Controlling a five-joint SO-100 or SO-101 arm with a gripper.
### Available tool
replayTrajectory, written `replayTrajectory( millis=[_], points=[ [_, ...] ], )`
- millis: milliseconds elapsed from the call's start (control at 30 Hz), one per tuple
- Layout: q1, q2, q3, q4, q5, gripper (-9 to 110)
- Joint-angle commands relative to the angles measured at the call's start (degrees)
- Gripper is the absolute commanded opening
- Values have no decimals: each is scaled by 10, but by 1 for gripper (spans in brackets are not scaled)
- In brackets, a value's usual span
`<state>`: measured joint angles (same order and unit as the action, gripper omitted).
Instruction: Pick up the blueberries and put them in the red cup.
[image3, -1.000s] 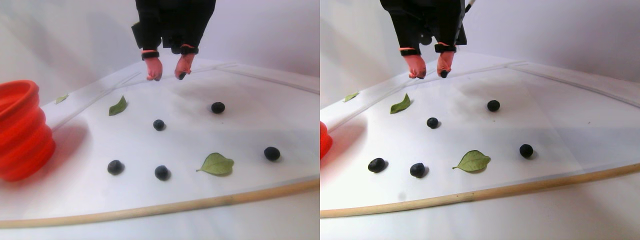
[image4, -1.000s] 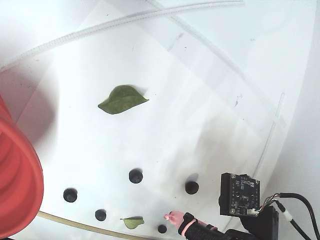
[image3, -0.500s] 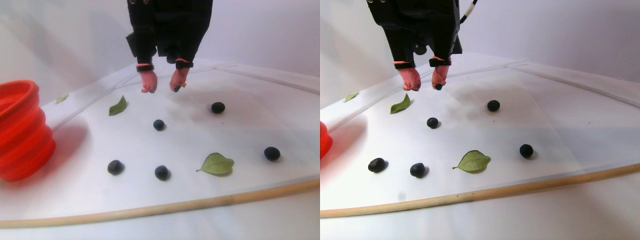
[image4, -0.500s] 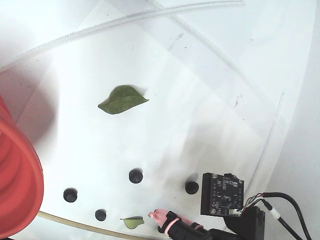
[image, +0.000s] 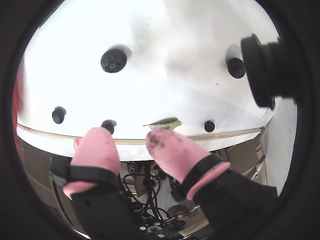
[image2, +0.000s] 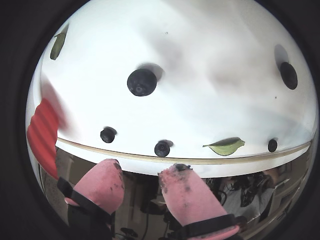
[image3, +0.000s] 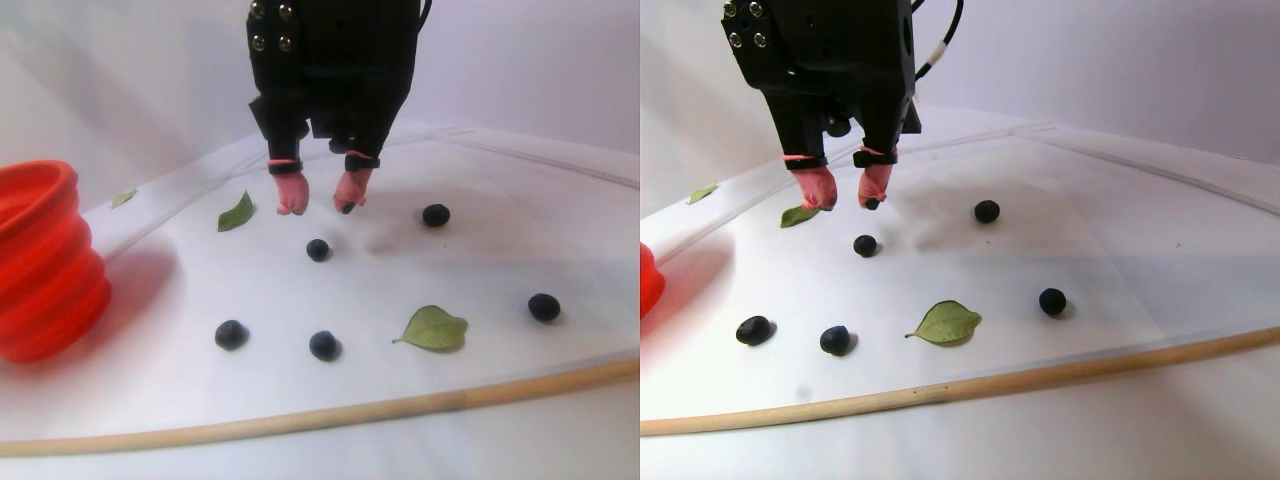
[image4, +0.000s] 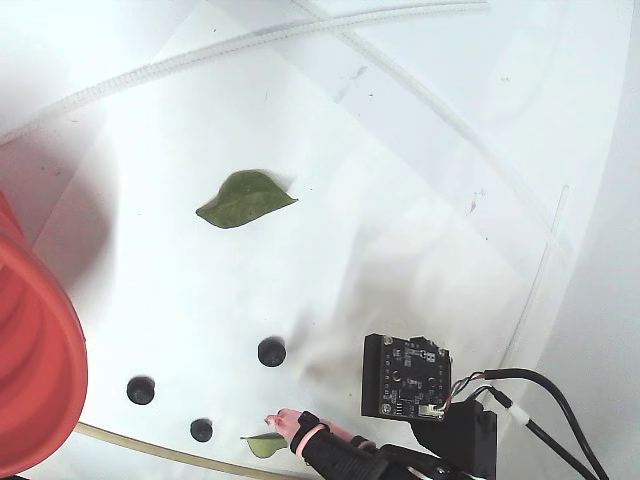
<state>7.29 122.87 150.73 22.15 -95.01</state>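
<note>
Several dark blueberries lie scattered on the white sheet. One berry (image3: 318, 250) sits near the middle, and in both wrist views it looks largest (image2: 141, 82) (image: 114, 60). Others lie to the right (image3: 435, 215) (image3: 544, 307) and toward the front (image3: 231, 334) (image3: 323, 345). My gripper (image3: 320, 205) hangs open just above and behind the middle berry, its pink fingertips (image2: 178, 180) empty and smudged dark. In the wrist views the gripper (image: 129, 142) (image2: 142, 172) holds nothing. The red cup (image3: 45, 260) (image4: 35, 380) stands at the left edge.
Green leaves lie on the sheet: one beside the left finger (image3: 236, 213), one at the front (image3: 433, 328), a small one at the far left (image3: 123, 197). A wooden strip (image3: 300, 420) borders the front. In the fixed view the arm's circuit board (image4: 405, 377) hides one berry.
The gripper has come down and forward toward the middle berry, staying open. Berries, leaves and cup have not moved.
</note>
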Motion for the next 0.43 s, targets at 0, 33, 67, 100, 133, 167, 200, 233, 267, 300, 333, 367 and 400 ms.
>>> replayTrajectory(
  millis=[0, 33, 67, 100, 133, 167, 200, 233, 267, 300, 333, 367, 400],
  points=[
    [-4, -13, -13, -22, 2, 14],
    [-3, -19, -15, -25, 1, 14],
    [-3, -25, -17, -30, 1, 14],
    [-3, -31, -18, -35, 1, 14],
    [-3, -37, -21, -40, 1, 14],
    [-3, -43, -23, -45, 1, 14],
    [-3, -47, -23, -51, 1, 14],
    [-4, -52, -24, -56, 1, 14],
    [-4, -55, -24, -62, 1, 14],
    [-4, -59, -26, -65, 2, 14],
    [-6, -63, -29, -67, 4, 14],
    [-8, -66, -30, -69, 4, 15],
    [-11, -67, -30, -72, 5, 15]
  ],
)
